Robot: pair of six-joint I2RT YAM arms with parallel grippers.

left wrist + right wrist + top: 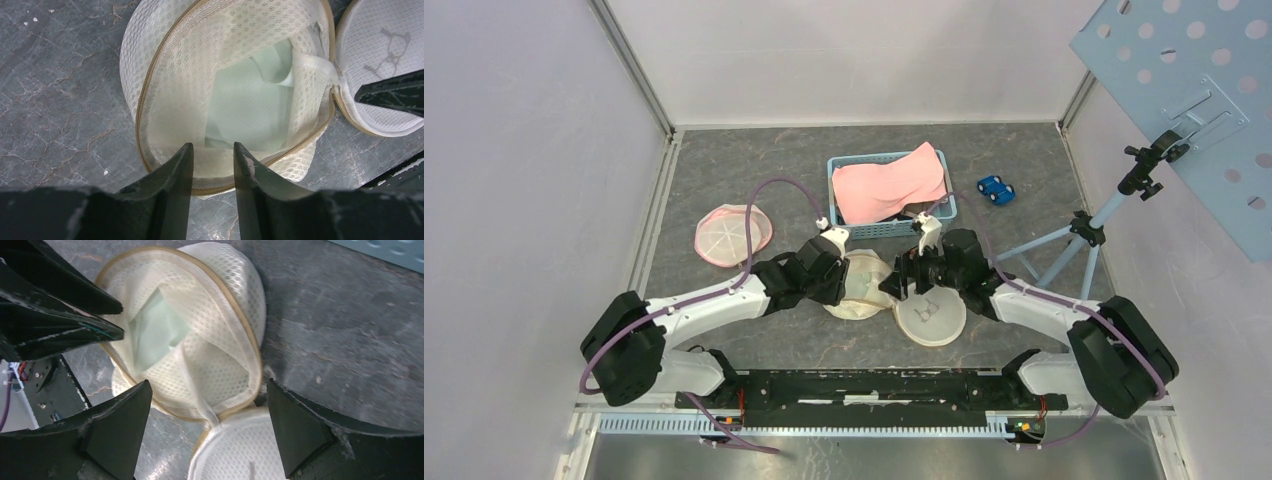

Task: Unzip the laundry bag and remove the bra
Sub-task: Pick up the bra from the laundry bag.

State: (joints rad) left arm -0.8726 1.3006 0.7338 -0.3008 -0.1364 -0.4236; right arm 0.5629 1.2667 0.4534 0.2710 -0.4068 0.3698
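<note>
The white mesh laundry bag (861, 290) lies unzipped, its two round halves spread side by side. The deep half (165, 65) holds the pale green bra (245, 105), which also shows in the right wrist view (157, 332). The flat lid half (235, 450) lies beside it, joined by a mesh hinge. My left gripper (213, 146) hovers over the deep half's near rim, its jaws a narrow gap apart with nothing pinched. My right gripper (208, 382) is wide open above the hinge, empty. The left fingers (60, 315) show over the bag's near side.
A blue basket (839, 165) with a pink cloth (889, 185) stands behind the bag. A pink round mesh bag (732, 233) lies at the left and a blue toy car (995, 189) at the right. A tripod (1074, 240) stands at the right wall.
</note>
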